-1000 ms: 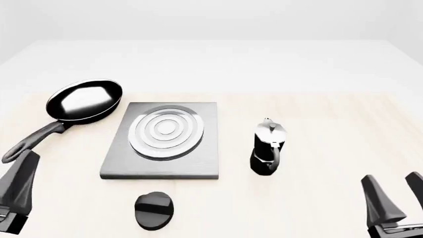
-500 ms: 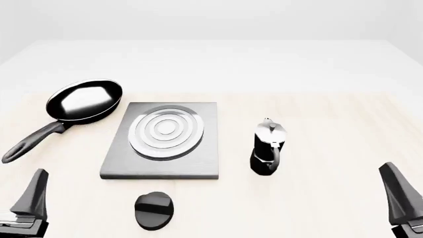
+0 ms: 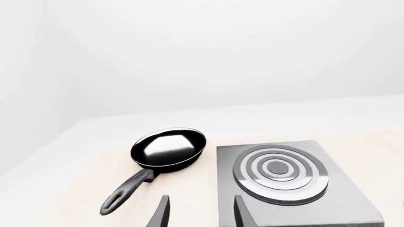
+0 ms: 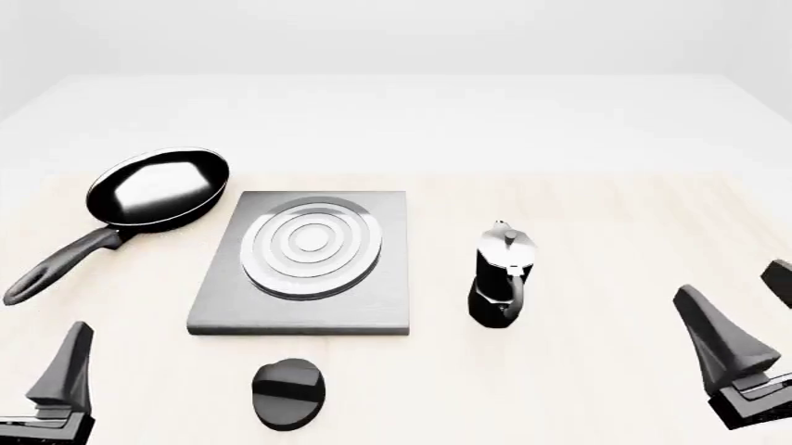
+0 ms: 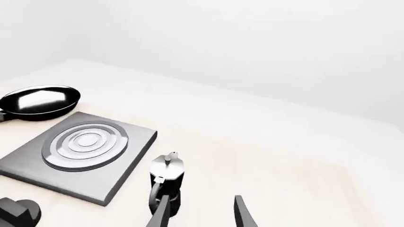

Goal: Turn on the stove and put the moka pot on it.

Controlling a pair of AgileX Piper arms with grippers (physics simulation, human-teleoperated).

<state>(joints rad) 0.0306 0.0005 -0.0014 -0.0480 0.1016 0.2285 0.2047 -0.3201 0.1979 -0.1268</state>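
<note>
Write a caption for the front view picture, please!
Both open grippers wait near the table's front edge, left and right, stove bare, moka pot beside it.

The left hand (image 4: 62,394) and right hand (image 4: 743,348) are matte black, with tapered wedge-shaped fingers on blocky bases.
</note>
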